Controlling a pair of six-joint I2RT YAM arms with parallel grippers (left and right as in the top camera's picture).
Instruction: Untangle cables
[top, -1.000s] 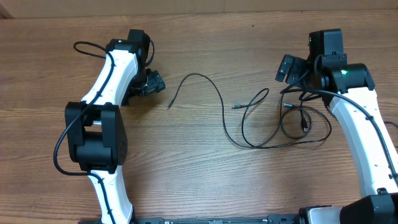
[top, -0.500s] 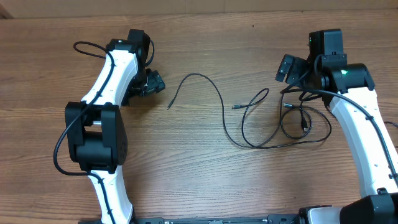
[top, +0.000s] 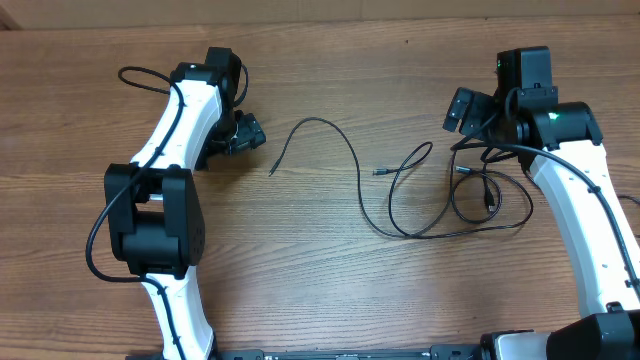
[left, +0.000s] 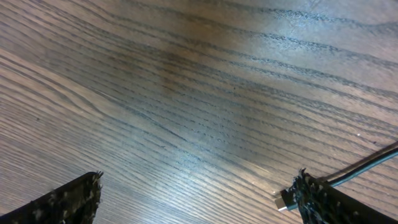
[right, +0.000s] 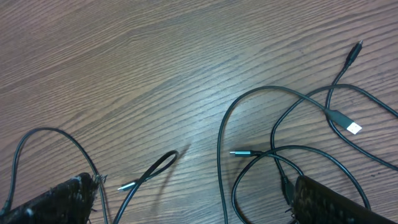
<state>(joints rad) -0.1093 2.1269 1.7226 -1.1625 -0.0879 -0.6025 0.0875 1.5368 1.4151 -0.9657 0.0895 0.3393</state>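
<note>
Thin black cables lie loose on the wooden table. One long cord curves from a free plug end over to a loose tangle of loops at the right. My left gripper is open just left of that free end; in the left wrist view the small plug lies on the wood beside one finger, with nothing between the jaws. My right gripper hangs open over the tangle. Several cords and plug ends lie under it, between its fingers.
Each white arm carries its own thicker black wire, seen near the left arm and the right arm. A USB plug lies at the tangle's far side. The table's back edge runs along the top.
</note>
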